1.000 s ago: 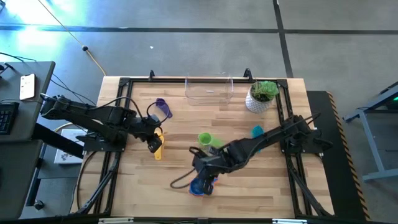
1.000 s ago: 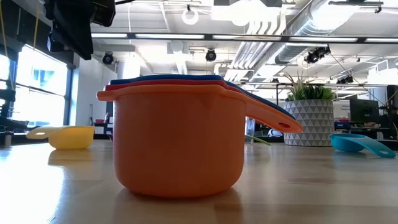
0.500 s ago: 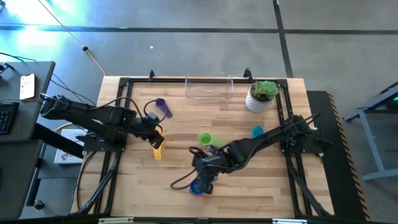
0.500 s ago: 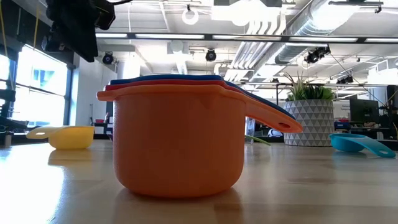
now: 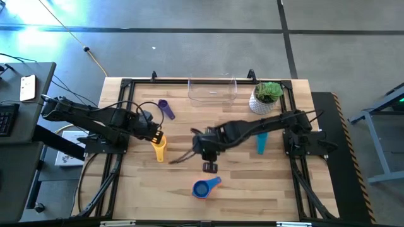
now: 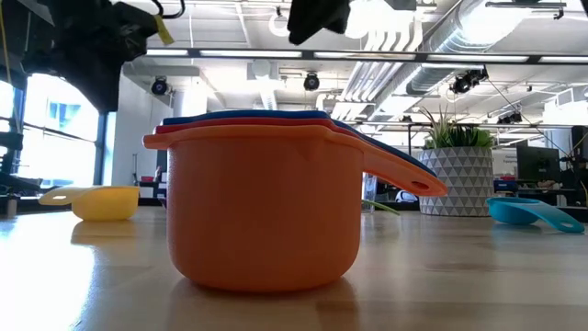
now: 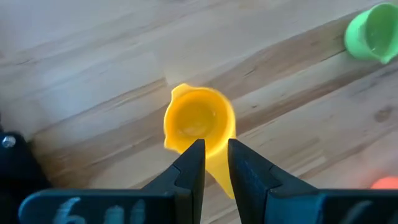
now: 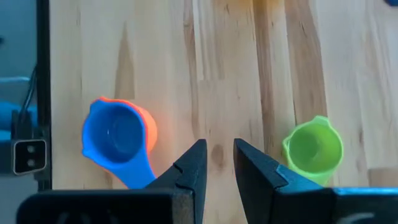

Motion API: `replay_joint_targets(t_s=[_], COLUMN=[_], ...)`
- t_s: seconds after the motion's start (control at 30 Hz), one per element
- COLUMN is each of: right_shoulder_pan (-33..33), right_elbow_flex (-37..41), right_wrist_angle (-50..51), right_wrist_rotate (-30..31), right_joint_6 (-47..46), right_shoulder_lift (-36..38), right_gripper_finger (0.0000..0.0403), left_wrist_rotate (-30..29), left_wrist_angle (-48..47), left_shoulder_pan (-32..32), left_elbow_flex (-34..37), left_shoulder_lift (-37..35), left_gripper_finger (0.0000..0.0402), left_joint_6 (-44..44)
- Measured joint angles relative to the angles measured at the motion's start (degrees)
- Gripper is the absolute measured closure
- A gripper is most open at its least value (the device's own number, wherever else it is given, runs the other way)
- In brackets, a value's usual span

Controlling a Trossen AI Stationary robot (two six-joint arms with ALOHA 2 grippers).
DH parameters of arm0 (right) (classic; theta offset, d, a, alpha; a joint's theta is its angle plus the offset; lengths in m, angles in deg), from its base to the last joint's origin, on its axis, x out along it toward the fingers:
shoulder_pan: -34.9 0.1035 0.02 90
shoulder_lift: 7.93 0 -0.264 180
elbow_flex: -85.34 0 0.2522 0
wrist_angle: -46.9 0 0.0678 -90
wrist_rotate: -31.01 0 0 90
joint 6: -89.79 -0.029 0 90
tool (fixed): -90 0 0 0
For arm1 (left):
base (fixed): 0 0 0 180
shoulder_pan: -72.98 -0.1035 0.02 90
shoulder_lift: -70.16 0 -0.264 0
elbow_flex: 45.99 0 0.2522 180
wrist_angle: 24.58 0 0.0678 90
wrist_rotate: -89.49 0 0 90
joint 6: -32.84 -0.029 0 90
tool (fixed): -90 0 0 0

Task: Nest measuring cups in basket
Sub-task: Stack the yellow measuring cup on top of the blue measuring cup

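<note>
two narrowly parted left fingers (image 7: 214, 171) hover over the yellow cup (image 7: 199, 122) (gripping nothing).

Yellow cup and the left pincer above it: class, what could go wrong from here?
1. The left pincer hovers over the yellow cup's bowl with a narrow gap; closing off-centre could flick the cup aside.
2. The basket stands far from the nested stack, so a carry may shake the cups apart.
3. The green cup lies close to the right pincer and could be knocked.
</note>
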Motion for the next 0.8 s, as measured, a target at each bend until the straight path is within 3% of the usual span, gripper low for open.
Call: replay_joint_targets(t_s=[0.4,0.8], right_shoulder_pan=[-11.52,-13.44], right_elbow_flex=[0.00,0.01], right_wrist_angle=[-13.44,-26.01], right_wrist_rotate=[-7.49,-4.69], right_joint_6=[-3.29,-5.87], right_shoulder_lift=[0.00,-3.11], right_gripper_finger=[0.0332,0.0332], left_wrist_rotate=[2.77,0.54], left_wrist_angle=[-5.03,-4.89], left_shoulder_pan=[2.26,10.39], left_elbow_flex=[-0.02,-0.07], left_shoulder_lift=[-2.46,-11.65], left_gripper_finger=[0.0341,0.0341], left_joint_6=[3.27,11.50])
